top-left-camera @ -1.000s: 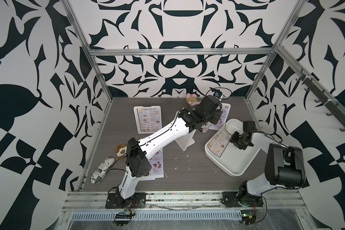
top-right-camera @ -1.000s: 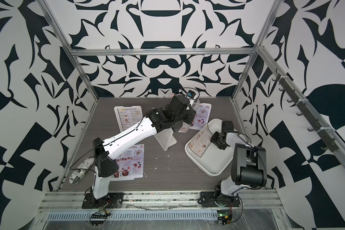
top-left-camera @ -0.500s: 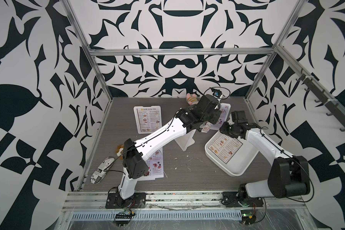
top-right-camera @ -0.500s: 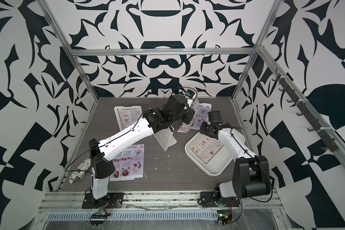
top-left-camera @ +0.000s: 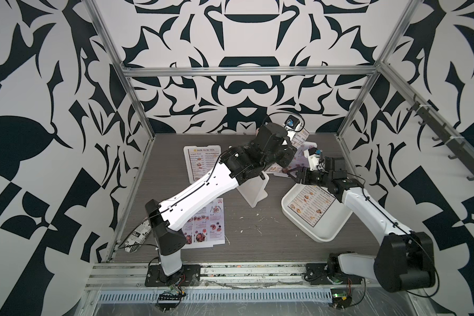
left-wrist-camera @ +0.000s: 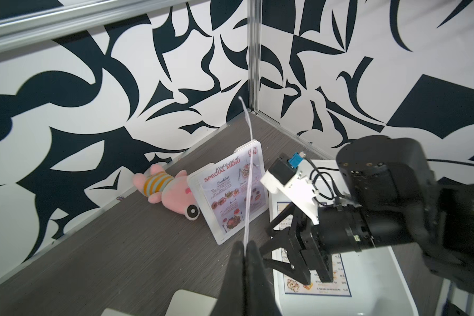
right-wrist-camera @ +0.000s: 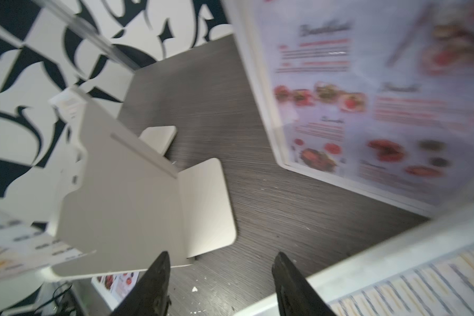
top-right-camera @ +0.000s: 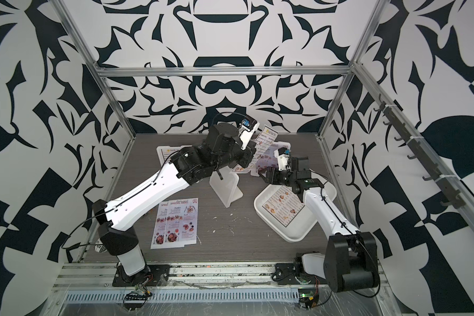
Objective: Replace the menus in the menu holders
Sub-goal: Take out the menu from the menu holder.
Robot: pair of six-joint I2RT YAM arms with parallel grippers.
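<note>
My left gripper [left-wrist-camera: 245, 246] is shut on the lower edge of a DIM SUM INN menu [top-right-camera: 266, 145], which stands upright and edge-on [left-wrist-camera: 247, 175] in the left wrist view. Behind it a menu holder [left-wrist-camera: 230, 191] stands at the back right with a SPECIAL MENU sheet in it. My right gripper [right-wrist-camera: 222, 255] is open and empty, low over the table between that holder [right-wrist-camera: 367, 109] and a middle holder [right-wrist-camera: 137, 197] seen from its back. A third holder [top-left-camera: 200, 161] stands at the back left with a DIM SUM INN sheet.
A white tray [top-left-camera: 329, 232] at the right holds a DIM SUM INN menu [top-left-camera: 311, 203]. Two SPECIAL MENU sheets [top-right-camera: 175, 224] lie at the front left. A pink plush toy [left-wrist-camera: 170, 191] lies by the back wall. Crumbs dot the table.
My right gripper let go of the DIM SUM INN menu, which now lies flat in the tray. It then moved toward the back holder and opened wider. The left arm moved to the left.
</note>
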